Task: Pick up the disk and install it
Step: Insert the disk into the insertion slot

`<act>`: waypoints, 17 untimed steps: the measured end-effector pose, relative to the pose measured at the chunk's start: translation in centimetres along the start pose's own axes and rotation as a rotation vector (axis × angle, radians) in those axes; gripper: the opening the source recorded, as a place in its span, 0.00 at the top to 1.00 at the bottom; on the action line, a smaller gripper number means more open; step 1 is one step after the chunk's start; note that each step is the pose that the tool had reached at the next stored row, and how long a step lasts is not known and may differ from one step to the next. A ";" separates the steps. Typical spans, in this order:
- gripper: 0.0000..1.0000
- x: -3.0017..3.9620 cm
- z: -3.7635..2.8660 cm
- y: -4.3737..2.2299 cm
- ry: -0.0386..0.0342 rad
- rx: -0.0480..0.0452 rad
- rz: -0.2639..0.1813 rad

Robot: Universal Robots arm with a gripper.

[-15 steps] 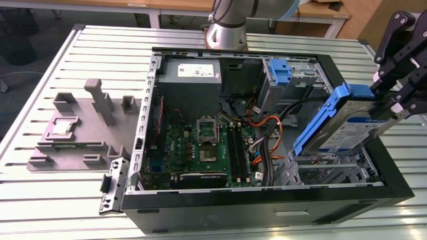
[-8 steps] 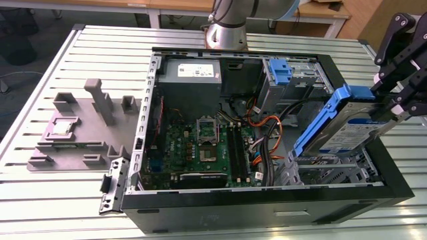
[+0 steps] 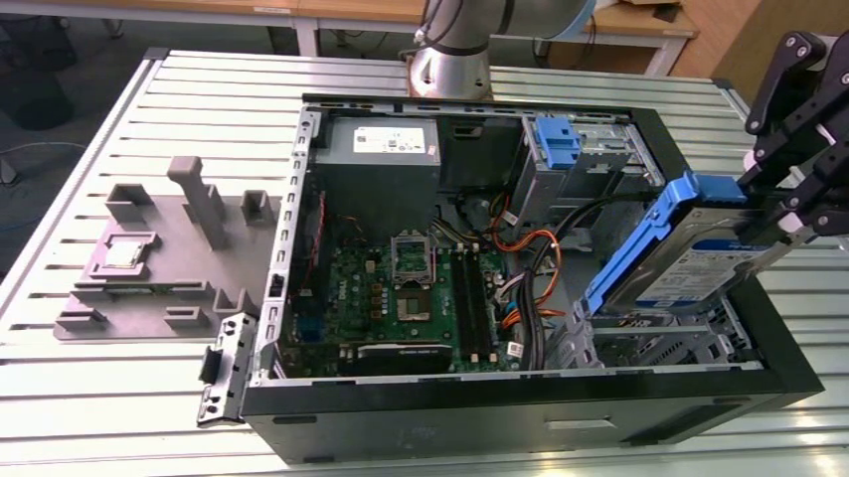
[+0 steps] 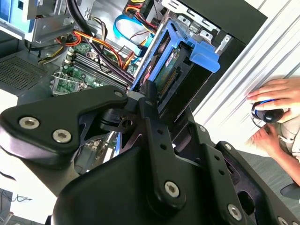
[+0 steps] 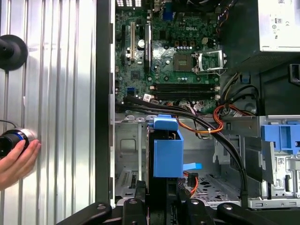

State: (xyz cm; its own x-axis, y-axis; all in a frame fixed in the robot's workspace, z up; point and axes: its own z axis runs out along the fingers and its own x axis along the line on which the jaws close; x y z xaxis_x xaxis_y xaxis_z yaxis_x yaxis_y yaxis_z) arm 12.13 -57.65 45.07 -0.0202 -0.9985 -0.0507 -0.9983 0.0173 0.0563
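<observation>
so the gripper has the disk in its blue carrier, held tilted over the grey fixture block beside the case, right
Not quite. The gripper does hold the disk in its blue carrier, tilted, but over the metal drive bay inside the computer case. The grey fixture block sits outside the case, away from the disk. The exterior view shows it.

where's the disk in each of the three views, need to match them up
Exterior view: the disk hangs tilted over the drive bay at the exterior view's right, held by the gripper.
Second wrist view: the disk sticks out just beyond the gripper.
First wrist view: the disk is seen end-on, blue carrier facing the camera.
Shared landmark: the green motherboard.
</observation>
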 end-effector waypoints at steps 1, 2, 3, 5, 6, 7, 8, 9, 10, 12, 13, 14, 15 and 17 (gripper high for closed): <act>0.65 0.05 0.02 0.00 -0.0001 0.0000 0.000; 0.65 0.09 0.02 0.00 0.0000 0.0000 0.000; 0.65 0.14 0.02 0.00 0.0000 0.0000 0.000; 0.65 0.15 0.03 0.00 -0.0001 0.0000 0.000; 0.65 0.15 0.06 0.00 0.0000 0.0000 0.000; 0.65 0.16 0.13 -0.01 0.0001 0.0000 0.000; 0.65 0.16 0.19 -0.01 0.0000 0.0000 0.000; 0.65 0.16 0.20 -0.01 0.0000 0.0000 0.000; 0.65 0.16 0.19 -0.01 0.0002 0.0000 0.000; 0.65 0.16 0.21 -0.01 0.0001 0.0000 0.000; 0.65 0.16 0.21 -0.01 0.0001 0.0000 0.000; 0.65 0.16 0.22 -0.02 0.0001 0.0000 0.000; 0.65 0.16 0.28 -0.02 -0.0001 0.0000 0.000; 0.65 0.17 0.31 -0.02 0.0000 0.0000 0.000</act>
State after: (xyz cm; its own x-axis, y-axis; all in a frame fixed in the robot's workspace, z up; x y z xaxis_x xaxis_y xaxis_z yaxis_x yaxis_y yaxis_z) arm 12.13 -57.80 44.75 -0.0202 -0.9985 -0.0507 -0.9983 0.0173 0.0563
